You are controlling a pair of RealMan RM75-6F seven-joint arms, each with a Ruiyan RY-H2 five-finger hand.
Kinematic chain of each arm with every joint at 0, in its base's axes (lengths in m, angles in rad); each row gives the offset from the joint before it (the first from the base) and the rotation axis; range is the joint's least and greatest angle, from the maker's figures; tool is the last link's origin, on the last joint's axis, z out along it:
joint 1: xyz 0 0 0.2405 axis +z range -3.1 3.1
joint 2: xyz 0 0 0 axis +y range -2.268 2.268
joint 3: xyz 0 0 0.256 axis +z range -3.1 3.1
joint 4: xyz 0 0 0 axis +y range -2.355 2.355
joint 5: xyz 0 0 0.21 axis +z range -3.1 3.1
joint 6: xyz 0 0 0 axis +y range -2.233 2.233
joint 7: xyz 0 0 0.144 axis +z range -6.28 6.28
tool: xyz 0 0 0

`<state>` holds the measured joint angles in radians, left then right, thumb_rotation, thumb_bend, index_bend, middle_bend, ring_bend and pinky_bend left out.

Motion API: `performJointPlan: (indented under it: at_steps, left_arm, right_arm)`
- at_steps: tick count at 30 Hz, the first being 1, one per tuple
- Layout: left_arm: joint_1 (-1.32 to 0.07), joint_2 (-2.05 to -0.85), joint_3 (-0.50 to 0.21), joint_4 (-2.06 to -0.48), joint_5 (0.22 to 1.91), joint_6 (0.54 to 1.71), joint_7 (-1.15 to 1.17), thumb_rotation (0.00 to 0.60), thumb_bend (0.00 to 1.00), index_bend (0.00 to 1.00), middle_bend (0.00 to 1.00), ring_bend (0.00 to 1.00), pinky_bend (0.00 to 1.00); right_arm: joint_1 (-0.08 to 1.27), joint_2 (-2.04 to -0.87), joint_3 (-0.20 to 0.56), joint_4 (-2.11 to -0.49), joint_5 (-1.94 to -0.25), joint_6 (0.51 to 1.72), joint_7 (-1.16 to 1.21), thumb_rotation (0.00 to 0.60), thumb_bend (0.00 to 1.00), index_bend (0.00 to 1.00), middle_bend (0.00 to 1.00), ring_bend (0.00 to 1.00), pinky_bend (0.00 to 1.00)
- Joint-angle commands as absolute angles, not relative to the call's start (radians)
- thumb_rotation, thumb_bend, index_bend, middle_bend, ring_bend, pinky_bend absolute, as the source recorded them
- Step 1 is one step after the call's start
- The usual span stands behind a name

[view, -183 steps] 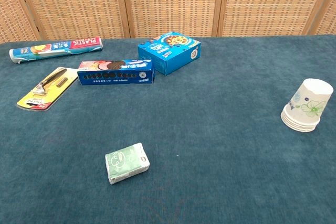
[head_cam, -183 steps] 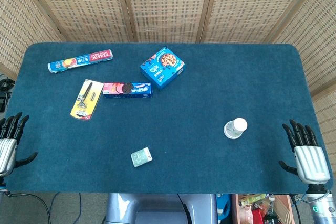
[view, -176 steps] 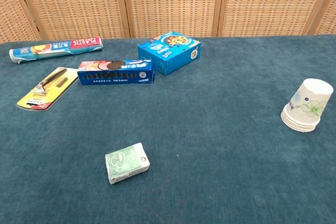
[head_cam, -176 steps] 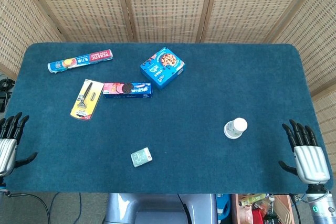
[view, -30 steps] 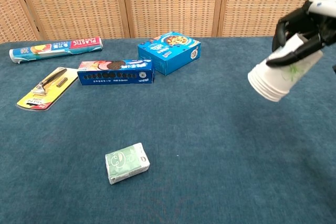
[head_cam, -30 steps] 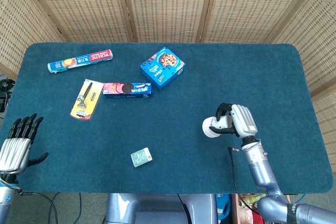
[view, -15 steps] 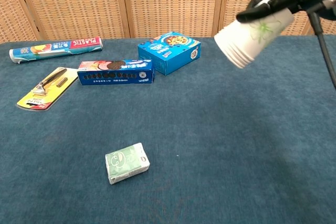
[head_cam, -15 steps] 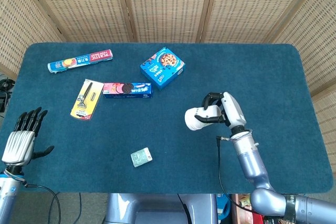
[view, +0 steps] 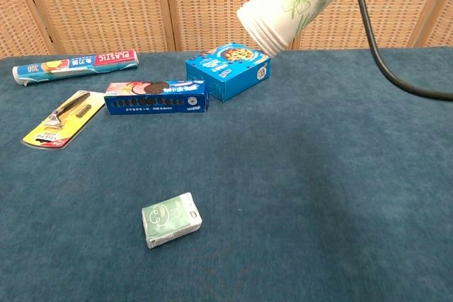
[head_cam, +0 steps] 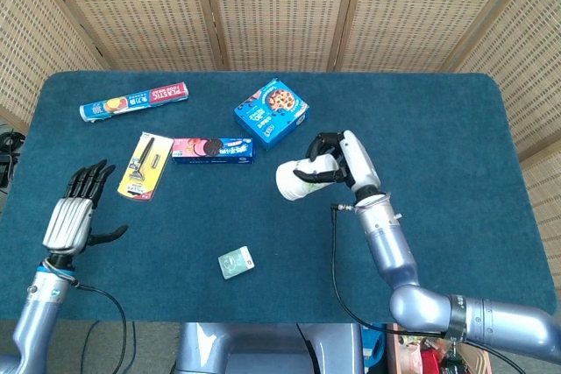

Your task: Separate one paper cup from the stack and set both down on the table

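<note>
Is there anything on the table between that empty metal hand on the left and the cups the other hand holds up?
In the head view, the yellow razor card and the cookie box sit roughly between the left hand and the paper cup stack.

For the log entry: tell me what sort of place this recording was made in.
Probably an indoor test or lab set-up, not a home. A table with a blue cloth top stands before woven screens, and loose goods lie spread on it: a cookie box, a wrap roll and a tissue pack.
</note>
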<state>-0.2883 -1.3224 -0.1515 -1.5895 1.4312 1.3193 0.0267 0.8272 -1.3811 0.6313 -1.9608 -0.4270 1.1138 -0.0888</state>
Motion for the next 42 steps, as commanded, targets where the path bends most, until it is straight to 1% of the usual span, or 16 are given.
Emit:
performJointPlan:
  at_steps: [1,6,11,18,26,29,32,34,42]
  left_arm:
    - [-0.320,-1.357,-0.165,-1.599,1.434,1.302,0.037,0.600,0.18,0.00,0.00,0.00,0.00]
    - [-0.361,-1.435,-0.200,-1.602,1.418,1.302,0.029,0.600,0.18,0.00,0.00,0.00,0.00]
    - [-0.395,-1.488,-0.231,-1.614,1.379,1.278,-0.017,0.600,0.18,0.00,0.00,0.00,0.00]
    - [-0.437,-1.552,-0.233,-1.573,1.363,1.250,-0.014,0.600,0.18,0.00,0.00,0.00,0.00]
    - [-0.461,-1.630,-0.251,-1.525,1.345,1.266,-0.041,0.600,0.18,0.00,0.00,0.00,0.00]
    - [-0.462,-1.676,-0.279,-1.524,1.320,1.284,-0.110,0.600,0.18,0.01,0.00,0.00,0.00]
    - [-0.460,-1.707,-0.302,-1.552,1.284,1.263,-0.260,0.600,0.18,0.04,0.00,0.00,0.00]
    - [-0.454,-1.711,-0.316,-1.575,1.261,1.238,-0.374,0.600,0.18,0.09,0.00,0.00,0.00]
    - [-0.436,-1.758,-0.325,-1.550,1.240,1.240,-0.530,0.600,0.18,0.29,0.00,0.00,0.00]
  right_arm:
    - [0.867,-1.389,0.660,-1.923,-0.374,1.101,-0.087,0.600,0.27,0.77,0.68,0.55,0.80]
    - [0.918,-1.415,0.663,-1.863,-0.336,1.081,-0.087,0.600,0.27,0.77,0.68,0.55,0.80]
    - [0.965,-1.438,0.663,-1.806,-0.313,1.063,-0.096,0.600,0.27,0.77,0.68,0.55,0.80]
    - [1.019,-1.469,0.694,-1.732,-0.252,1.027,-0.071,0.600,0.27,0.77,0.68,0.55,0.80]
    - [1.060,-1.487,0.693,-1.706,-0.244,1.028,-0.073,0.600,0.27,0.77,0.68,0.55,0.80]
    - [1.071,-1.493,0.688,-1.705,-0.244,1.033,-0.077,0.600,0.27,0.77,0.68,0.55,0.80]
    - [1.078,-1.499,0.684,-1.706,-0.242,1.043,-0.079,0.600,0.27,0.77,0.68,0.55,0.80]
    - [1.083,-1.502,0.681,-1.705,-0.238,1.048,-0.083,0.600,0.27,0.77,0.68,0.55,0.80]
    - [1.095,-1.512,0.674,-1.708,-0.236,1.071,-0.092,0.600,0.27,0.77,0.68,0.55,0.80]
